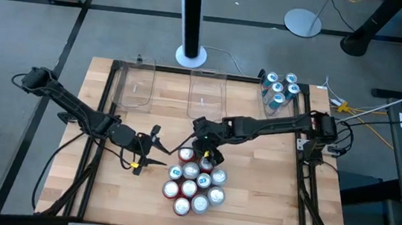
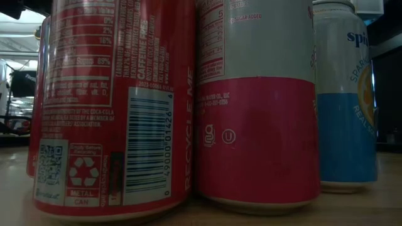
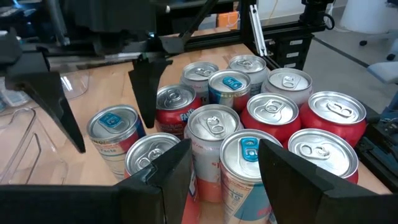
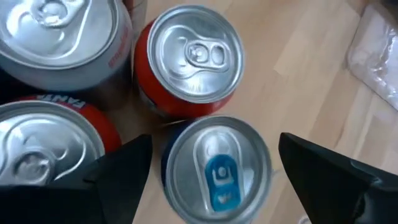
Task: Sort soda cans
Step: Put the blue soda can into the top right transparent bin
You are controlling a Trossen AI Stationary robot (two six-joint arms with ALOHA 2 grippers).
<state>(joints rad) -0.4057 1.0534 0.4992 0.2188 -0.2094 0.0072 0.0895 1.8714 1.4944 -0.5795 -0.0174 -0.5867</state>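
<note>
Several soda cans [image 1: 193,185] stand upright in a tight cluster on the table's middle, red, silver-and-red and teal ones mixed. My right gripper [image 1: 207,157] hangs over the cluster's far edge, open. Its fingers [image 4: 118,180] stand on either side of a silver, red and dark-blue can with a blue tab [image 4: 214,168], a small gap on each side. That can also shows in the left wrist view [image 3: 112,127]. My left gripper [image 1: 158,149] is open beside the cluster's left side and touches nothing. In the low view, a red can [image 2: 113,107], a silver-and-red can [image 2: 254,107] and a blue-and-white can [image 2: 345,100] fill the picture.
Three clear plastic bins stand along the table's far edge: the left one [image 1: 135,83], the middle one [image 1: 206,94] and the right one [image 1: 291,107]. The right bin holds several teal cans [image 1: 278,89]. Bare wood lies to the cluster's left and right. A black frame [image 1: 301,175] borders the table.
</note>
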